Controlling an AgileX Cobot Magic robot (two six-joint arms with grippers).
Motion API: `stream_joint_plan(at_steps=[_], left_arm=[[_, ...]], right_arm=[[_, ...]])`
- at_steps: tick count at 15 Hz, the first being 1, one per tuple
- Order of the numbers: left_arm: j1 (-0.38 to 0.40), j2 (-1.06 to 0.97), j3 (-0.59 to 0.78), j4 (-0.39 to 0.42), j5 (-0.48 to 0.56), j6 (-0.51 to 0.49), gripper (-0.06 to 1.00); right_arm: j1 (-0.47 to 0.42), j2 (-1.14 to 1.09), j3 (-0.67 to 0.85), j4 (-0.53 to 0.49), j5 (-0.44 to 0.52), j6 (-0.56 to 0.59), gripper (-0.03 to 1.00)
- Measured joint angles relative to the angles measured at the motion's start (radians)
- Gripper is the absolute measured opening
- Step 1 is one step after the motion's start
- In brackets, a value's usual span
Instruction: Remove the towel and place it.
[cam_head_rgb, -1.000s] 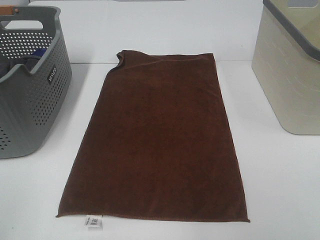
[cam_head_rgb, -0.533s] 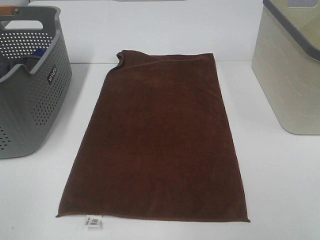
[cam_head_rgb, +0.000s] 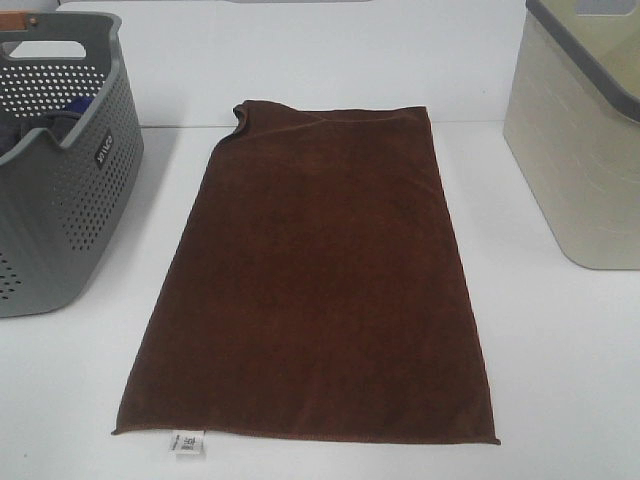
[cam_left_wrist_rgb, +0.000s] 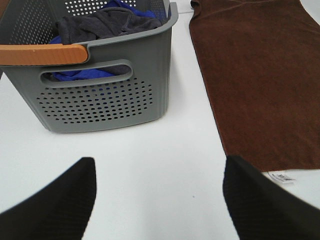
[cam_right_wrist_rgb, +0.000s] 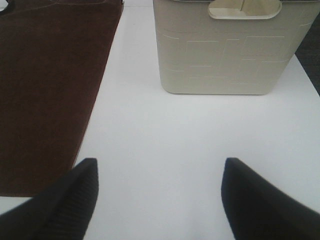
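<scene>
Towel (cam_head_rgb: 312, 280) is spread flat mid-table (cam_head_rgb: 560, 360), between the grey basket (cam_head_rgb: 60, 170) and beige bin (cam_head_rgb: 585, 140), so it looks placed. Left pincer (cam_left_wrist_rgb: 157, 200) and right pincer (cam_right_wrist_rgb: 159, 197) both gape wide, holding nothing, hovering over bare table beside it.

Towel (cam_head_rgb: 315, 275) spread flat on table (cam_head_rgb: 560, 360), midway between two baskets. Perforated basket (cam_head_rgb: 60, 180) to its left, cloths (cam_left_wrist_rgb: 107, 22) inside. Solid-walled basket (cam_head_rgb: 580, 150) to its right.

Bare table (cam_head_rgb: 540, 340) either side of the towel (cam_head_rgb: 315, 280) — grey basket (cam_head_rgb: 60, 170) left, cream bin (cam_head_rgb: 580, 150) right.
</scene>
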Motion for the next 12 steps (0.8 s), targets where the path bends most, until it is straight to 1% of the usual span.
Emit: stream_joint_plan(at_steps=[12], left_arm=[[0.0, 0.0, 0.0, 0.0, 0.0, 0.001, 0.68]], right_arm=[[0.0, 0.0, 0.0, 0.0, 0.0, 0.0, 0.67]])
